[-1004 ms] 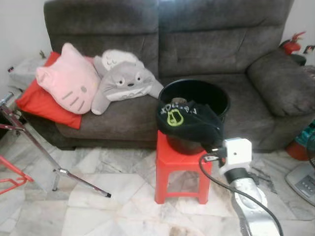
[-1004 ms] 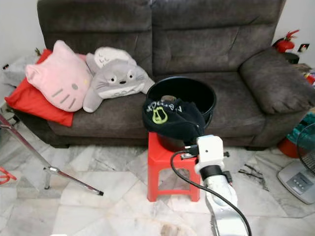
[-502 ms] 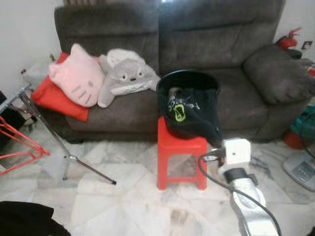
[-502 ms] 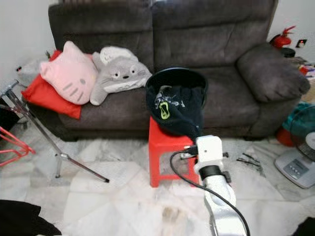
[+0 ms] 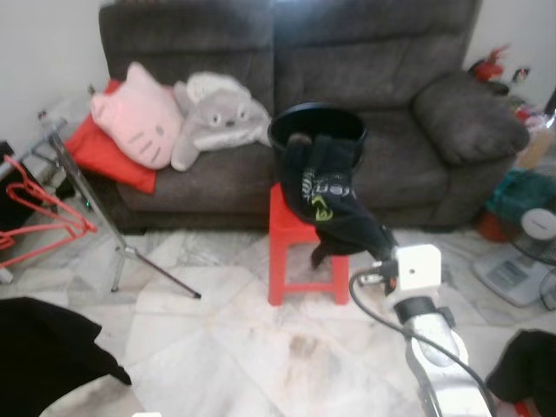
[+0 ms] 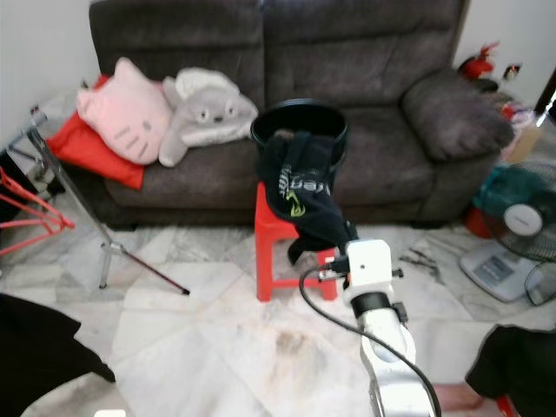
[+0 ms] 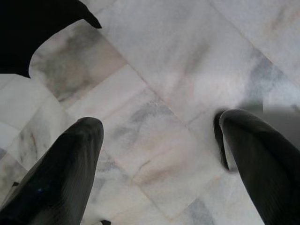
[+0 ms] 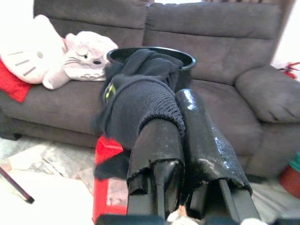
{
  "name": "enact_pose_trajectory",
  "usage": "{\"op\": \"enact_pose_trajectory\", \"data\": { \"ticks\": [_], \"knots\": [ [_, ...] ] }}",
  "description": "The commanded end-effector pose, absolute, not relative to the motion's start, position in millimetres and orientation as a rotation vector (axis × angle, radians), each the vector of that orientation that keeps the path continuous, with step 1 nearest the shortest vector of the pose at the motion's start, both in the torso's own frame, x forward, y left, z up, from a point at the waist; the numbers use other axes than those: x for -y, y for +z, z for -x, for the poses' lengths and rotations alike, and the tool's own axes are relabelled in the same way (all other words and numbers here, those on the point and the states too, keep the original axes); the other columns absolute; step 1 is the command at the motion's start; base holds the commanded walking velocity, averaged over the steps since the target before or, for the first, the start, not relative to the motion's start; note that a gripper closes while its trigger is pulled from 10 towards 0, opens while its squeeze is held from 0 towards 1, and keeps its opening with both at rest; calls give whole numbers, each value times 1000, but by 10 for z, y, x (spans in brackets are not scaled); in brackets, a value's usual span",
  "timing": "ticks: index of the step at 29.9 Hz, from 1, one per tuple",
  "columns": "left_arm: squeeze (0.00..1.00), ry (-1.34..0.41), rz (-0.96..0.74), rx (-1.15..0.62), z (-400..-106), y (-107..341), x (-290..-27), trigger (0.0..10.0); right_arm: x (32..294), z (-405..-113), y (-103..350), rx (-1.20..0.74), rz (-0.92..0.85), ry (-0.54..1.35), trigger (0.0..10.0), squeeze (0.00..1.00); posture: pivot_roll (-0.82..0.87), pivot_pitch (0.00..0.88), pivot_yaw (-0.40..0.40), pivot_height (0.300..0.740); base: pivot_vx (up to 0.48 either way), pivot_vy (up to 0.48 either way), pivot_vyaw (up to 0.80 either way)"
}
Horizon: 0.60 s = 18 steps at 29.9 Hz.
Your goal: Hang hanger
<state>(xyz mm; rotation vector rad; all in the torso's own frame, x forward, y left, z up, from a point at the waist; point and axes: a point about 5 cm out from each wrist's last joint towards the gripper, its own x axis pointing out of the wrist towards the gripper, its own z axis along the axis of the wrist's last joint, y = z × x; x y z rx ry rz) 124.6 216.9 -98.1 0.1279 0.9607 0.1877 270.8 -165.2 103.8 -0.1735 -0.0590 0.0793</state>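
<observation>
Garment [image 5: 334,204] retrieval seems underway: right gripper [image 8: 180,126] is pinching dark cloth trailing from the bucket [image 5: 317,130]. Left gripper [image 7: 159,154] is hanging wide open. Red hanger [image 5: 39,204] is waiting far left of the bucket, needing fetching next.

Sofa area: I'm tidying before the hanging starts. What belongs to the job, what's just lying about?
Job: black garment in the right gripper, black bucket, red stool, red hanger, metal rack.

Lying about: pink cushion, grey plush, red pillow, fan.
</observation>
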Motion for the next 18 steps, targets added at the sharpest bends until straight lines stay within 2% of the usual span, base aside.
{"op": "enact_pose_trajectory", "data": {
  "ticks": [1,10,18],
  "knots": [
    [0,206,-142,-980,-1183,-988,-2242,10000,1565,-2719,1069,75,155,103,10000,0,-228,0,75,740,-311,0,0],
    [0,205,-151,-978,-1173,-981,-2284,10000,1528,-2726,1044,67,148,108,10000,0,-216,0,80,740,-302,0,0],
    [0,201,-165,-974,-1197,-970,-2301,10000,1501,-2732,968,30,152,99,10000,0,-210,0,89,740,0,0,0]
  ]
}}
